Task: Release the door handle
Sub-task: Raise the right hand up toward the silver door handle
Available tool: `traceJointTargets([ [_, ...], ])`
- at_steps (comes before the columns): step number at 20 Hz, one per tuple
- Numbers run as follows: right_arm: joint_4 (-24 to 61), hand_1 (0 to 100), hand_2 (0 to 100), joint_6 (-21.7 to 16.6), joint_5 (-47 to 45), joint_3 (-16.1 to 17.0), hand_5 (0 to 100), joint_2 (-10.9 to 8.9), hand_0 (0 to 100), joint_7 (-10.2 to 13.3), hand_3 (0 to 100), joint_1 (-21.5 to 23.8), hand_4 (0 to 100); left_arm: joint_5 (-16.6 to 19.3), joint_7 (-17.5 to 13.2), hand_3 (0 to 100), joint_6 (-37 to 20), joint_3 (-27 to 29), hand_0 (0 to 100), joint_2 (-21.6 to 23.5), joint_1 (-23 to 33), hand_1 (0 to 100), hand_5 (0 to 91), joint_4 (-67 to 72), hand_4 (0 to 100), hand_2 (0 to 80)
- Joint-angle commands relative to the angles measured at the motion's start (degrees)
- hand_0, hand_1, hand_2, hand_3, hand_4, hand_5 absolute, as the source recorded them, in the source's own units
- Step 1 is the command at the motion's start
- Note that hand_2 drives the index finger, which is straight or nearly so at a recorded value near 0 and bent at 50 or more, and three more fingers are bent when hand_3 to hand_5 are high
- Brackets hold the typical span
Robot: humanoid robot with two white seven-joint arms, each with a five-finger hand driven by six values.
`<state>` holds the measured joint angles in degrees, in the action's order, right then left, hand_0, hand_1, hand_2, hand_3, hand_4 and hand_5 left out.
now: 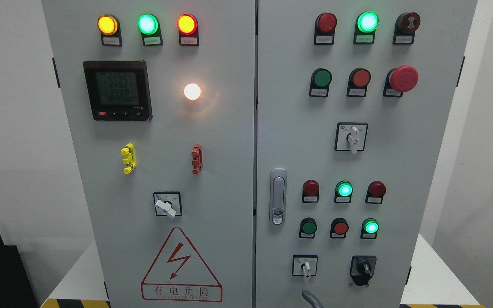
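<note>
We see the door handle flush on the right door's left edge — only a grey curved bit at its 6 o'clock; hand state, we cannot tell.

A: Report door handle condition.

B: I see a silver, elongated swing-type handle, mounted upright at the left edge of the cabinet's right door, just beside the centre seam. It lies flush in its oval housing, with a lock insert at the lower end.

A: Contact status?

B: I see nothing touching it.
</note>
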<state>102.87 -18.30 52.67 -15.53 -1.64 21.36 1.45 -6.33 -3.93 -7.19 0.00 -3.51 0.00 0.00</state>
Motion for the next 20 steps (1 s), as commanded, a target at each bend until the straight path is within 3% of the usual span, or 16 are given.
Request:
traceJointTargets([
  [1,-0.91,40,0,6.69,7.27,-3.80,98,1.20,35,0.70,100,-2.94,100,0.00,-0.02,0,-0.02,-0.62,12,0.00,-1.76,39,0.0,-0.44,0,0.0],
  [6,-1.27,39,0,7.23,10.07,-5.30,98,1.55,34,1.67,100,-3.65,100,0.00,0.06,0,-0.02,-0.62,12,0.00,-1.76,39,0.0,-0.53,0,0.0],
  [9,-1.27,39,0,8.01,12.98,-5.21,97,2.87,34,2.55,100,-4.70,100,0.00,-0.02,0,-0.02,-0.62,12,0.00,-1.76,39,0.0,-0.53,0,0.0],
  [11,-1.27,40,0,9.94,13.77,-5.30,97,2.96,34,2.64,100,-5.05,100,0.00,-0.02,0,-0.02,-0.62,12,0.00,-1.76,39,0.0,-0.44,0,0.0],
  [20,-2.06,39,0,10.83,15.70,-5.30,97,3.48,33,3.34,100,-6.99,100,0.00,-0.02,0,-0.02,-0.62,12,0.00,-1.76,39,0.0,-0.53,0,0.0],
])
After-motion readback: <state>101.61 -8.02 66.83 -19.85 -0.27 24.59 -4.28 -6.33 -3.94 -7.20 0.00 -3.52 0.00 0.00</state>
